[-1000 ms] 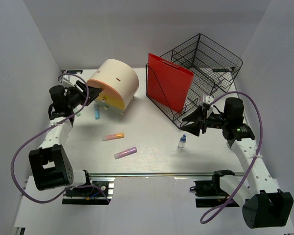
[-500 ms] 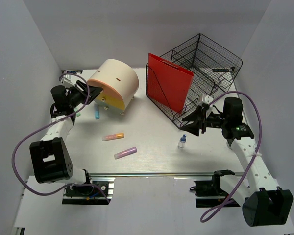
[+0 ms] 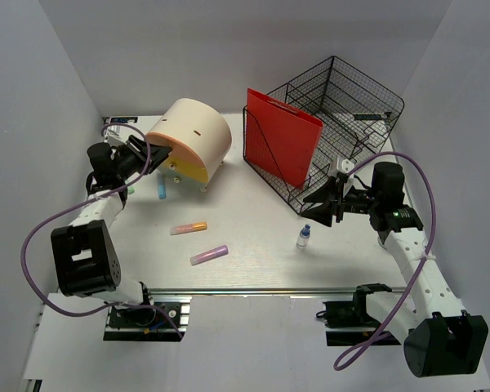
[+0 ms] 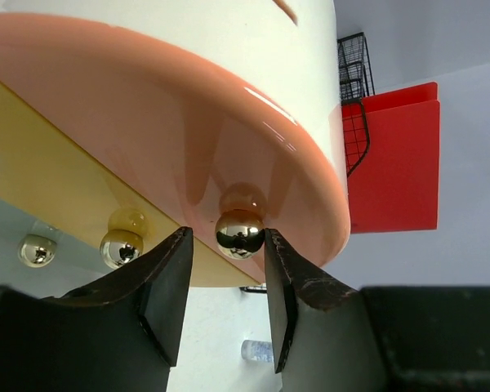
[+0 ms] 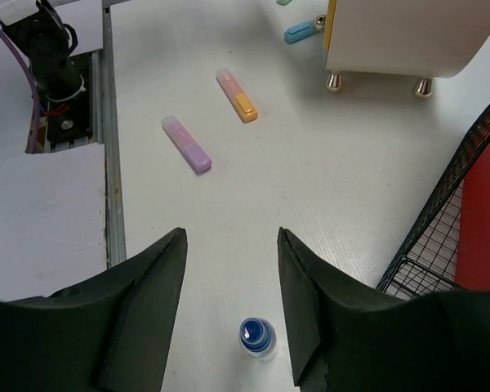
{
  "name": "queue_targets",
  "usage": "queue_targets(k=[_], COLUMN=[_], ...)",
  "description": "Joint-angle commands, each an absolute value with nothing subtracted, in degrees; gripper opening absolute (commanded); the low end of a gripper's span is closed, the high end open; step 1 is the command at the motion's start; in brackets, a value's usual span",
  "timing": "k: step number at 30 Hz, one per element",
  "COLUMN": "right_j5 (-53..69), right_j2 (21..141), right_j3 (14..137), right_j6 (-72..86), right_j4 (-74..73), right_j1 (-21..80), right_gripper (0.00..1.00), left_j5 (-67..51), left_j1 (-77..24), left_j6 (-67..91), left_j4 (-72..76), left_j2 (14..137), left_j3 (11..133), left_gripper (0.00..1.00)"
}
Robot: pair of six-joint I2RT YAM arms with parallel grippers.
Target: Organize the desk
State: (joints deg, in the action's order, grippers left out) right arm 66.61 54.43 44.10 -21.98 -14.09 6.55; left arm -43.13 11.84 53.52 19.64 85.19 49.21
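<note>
On the white desk [image 3: 253, 216] a cream and pink drum-shaped holder [image 3: 196, 135] lies on its side at the back left. My left gripper [image 3: 151, 155] is at its pink front. In the left wrist view the left gripper [image 4: 227, 237] is open, its tips either side of a gold ball knob [image 4: 239, 233]; the right finger touches the ball and the left stands apart. My right gripper [image 3: 317, 204] hovers open over a small blue-capped bottle [image 3: 304, 237], which the right wrist view shows as the bottle [image 5: 257, 337] standing below the open gripper [image 5: 230, 237].
An orange highlighter [image 3: 188, 228] and a purple one [image 3: 209, 255] lie mid-desk. A blue marker [image 3: 161, 189] sits by the holder. A red file holder [image 3: 282, 147] leans in a black wire basket [image 3: 343, 102] at the back right. A metal rail [image 3: 261, 289] runs along the near edge.
My left gripper's jaws have narrowed around the gold ball knob, and the left arm's elbow has shifted slightly. The right arm has not moved.
</note>
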Motion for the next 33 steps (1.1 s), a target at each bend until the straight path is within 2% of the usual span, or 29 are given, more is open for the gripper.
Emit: queue_targets(k=[1,18,21,24,33], right_j5=[67.5,67.5,67.41,67.33,66.89], right_j2=[54.32,54.49,54.4,54.4,54.32], right_j3=[44.03,44.12,44.12,44.21,44.21], right_j6=[-23.29,-23.91,-23.99,-24.17,-24.43], right_j4=[-14.94,-15.29,-15.38,-15.47,-15.73], right_j1=[6.77,6.59,6.77,6.77,6.59], right_gripper=[0.54,0.54,0.54,0.54,0.54], left_j5=[-44.03,-43.51,-43.16,-43.42,-44.74], left_j1=[12.04,12.04,12.04,12.04,12.04], left_j6=[53.79,57.13,57.39,57.83,58.53], left_j4=[21.09,23.91,24.17,24.43,25.49], left_j2=[85.17,86.66,86.75,87.1,85.79], left_j3=[50.8,51.5,51.42,51.33,49.31], left_gripper=[0.5,0.51,0.49,0.45,0.24])
